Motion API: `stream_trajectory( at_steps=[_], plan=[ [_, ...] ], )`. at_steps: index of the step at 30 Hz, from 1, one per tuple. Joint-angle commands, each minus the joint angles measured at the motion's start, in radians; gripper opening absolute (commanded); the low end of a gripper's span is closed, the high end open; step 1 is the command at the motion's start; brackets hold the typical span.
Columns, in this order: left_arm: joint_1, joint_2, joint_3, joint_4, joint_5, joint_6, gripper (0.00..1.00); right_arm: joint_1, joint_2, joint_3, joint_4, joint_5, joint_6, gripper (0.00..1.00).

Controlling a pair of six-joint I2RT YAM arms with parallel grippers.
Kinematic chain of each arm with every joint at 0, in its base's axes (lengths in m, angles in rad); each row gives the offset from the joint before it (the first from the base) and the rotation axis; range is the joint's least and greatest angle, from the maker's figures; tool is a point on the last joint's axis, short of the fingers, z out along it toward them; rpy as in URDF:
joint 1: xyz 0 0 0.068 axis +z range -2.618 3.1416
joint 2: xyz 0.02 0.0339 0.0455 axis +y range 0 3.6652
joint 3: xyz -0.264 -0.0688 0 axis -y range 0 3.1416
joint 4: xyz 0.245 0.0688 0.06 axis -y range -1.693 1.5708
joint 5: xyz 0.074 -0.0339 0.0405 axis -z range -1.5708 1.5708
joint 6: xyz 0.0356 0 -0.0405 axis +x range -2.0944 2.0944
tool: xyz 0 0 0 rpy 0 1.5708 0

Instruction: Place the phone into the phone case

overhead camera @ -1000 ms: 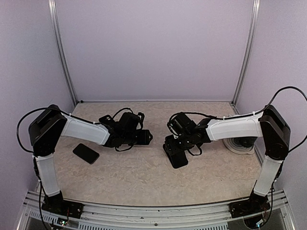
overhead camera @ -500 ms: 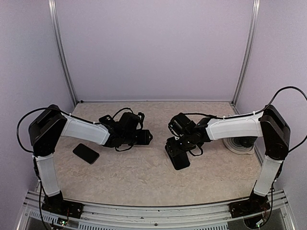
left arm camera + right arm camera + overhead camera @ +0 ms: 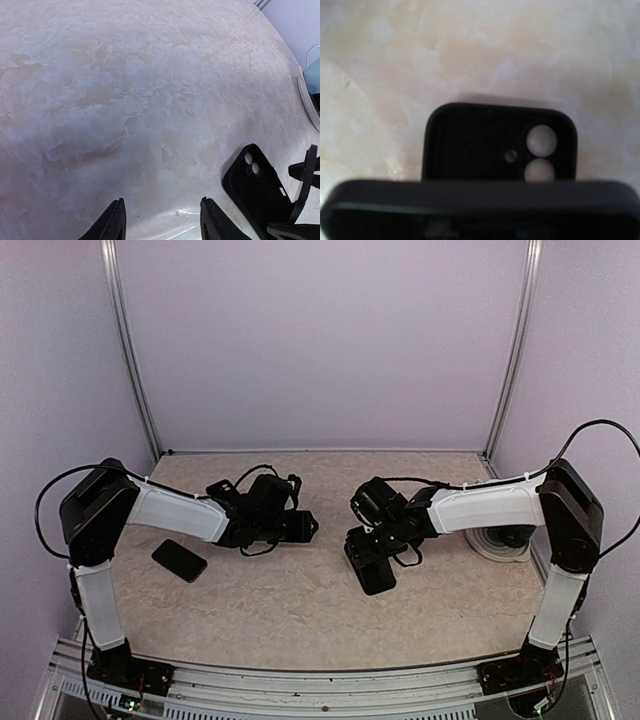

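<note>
**Black phone held right over the case**

Watching from above the rig: a black slab lies flat on the marbled table (image 3: 300,610) at the far left, with nothing touching it. The left gripper (image 3: 162,205) hovers mid-table, jaws partly open and empty. Right of that, the phone case (image 3: 255,192) lies open side up, camera holes showing. The right gripper (image 3: 372,548) sits over one end of it, jaws set wide around the phone.

Tabletop (image 3: 300,610): beige, marbled finish, enclosed by pale lilac walls (image 3: 320,340), with aluminium uprights (image 3: 128,350) at the two back corners. Round white object (image 3: 500,548): lies at the tabletop's right edge, partly hidden, kind not discernible. Slotted metal rail (image 3: 320,680): runs along the near edge.
</note>
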State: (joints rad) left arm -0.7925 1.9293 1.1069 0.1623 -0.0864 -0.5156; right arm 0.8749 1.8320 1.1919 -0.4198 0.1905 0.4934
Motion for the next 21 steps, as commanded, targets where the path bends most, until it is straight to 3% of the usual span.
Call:
stream_trajectory(
  at_steps=[1,21],
  plan=[
    [0.004,0.012,0.024,-0.007,0.003,0.011,0.51,0.009,0.05,-0.025,-0.015,-0.014,0.024,0.51],
    [0.011,0.02,0.035,-0.018,0.004,0.02,0.52,-0.001,0.096,-0.06,0.05,0.009,0.045,0.77]
  ],
)
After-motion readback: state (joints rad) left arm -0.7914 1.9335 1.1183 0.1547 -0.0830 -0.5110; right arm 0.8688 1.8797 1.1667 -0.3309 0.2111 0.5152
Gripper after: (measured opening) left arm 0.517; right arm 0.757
